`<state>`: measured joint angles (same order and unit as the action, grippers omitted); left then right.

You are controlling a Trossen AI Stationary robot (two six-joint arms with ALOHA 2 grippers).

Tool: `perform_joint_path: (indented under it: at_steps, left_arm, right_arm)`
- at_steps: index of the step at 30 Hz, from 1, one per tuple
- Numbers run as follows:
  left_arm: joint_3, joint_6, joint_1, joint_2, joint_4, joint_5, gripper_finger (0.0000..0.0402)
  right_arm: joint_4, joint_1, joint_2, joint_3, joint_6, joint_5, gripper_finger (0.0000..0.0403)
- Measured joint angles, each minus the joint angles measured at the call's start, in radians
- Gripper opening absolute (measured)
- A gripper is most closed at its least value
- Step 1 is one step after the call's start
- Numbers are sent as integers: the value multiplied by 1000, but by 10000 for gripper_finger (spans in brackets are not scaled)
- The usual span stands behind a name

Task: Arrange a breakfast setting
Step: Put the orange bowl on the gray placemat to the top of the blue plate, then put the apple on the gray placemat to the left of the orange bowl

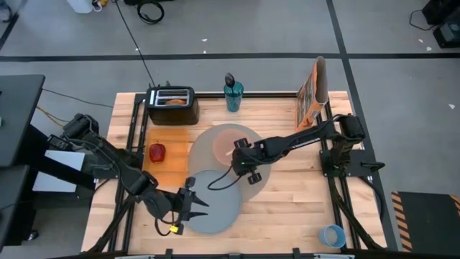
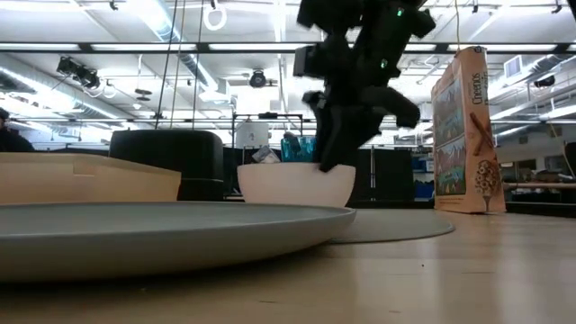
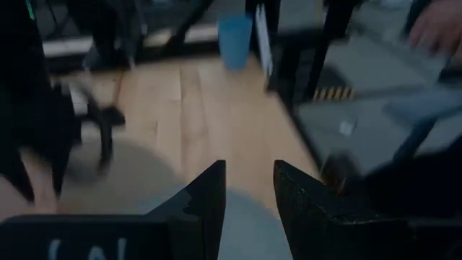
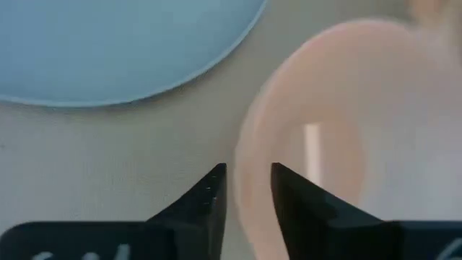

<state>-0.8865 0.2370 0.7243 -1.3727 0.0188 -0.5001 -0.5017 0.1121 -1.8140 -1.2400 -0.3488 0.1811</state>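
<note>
High view shows the left gripper (image 1: 203, 204) at the near left of the bench (image 1: 287, 208), its fingers a narrow gap apart and holding nothing, over the edge of the grey plate (image 1: 215, 205), with the red apple (image 1: 157, 152) on an orange board (image 1: 171, 155) behind it. Further right, the right gripper (image 1: 235, 152) hangs over the pink bowl (image 1: 228, 144) on the grey mat (image 1: 259, 180), fingers slightly parted around the bowl's rim; the cereal box (image 1: 313, 93) stands at the far right and the blue cup (image 1: 332, 235) at the near right corner
</note>
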Motion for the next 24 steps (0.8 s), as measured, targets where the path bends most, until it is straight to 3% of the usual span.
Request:
perform_joint_path:
  at_steps: [3,9,14,19,24]
  left_arm:
    - [0,122,1,27,-161,-16,125]
    - [0,494,-65,133,-596,-153,125]
    - [1,716,-169,207,-911,-70,126]
    - [1,827,-292,235,-1131,-5,136]
    - [20,895,-405,235,-1250,70,191]
  right_arm:
    - [5,18,60,0,37,39,149]
    - [0,57,180,0,149,54,196]
    - [8,85,227,0,411,19,221]
    - [13,98,231,0,474,5,231]
    - [14,116,231,0,487,6,232]
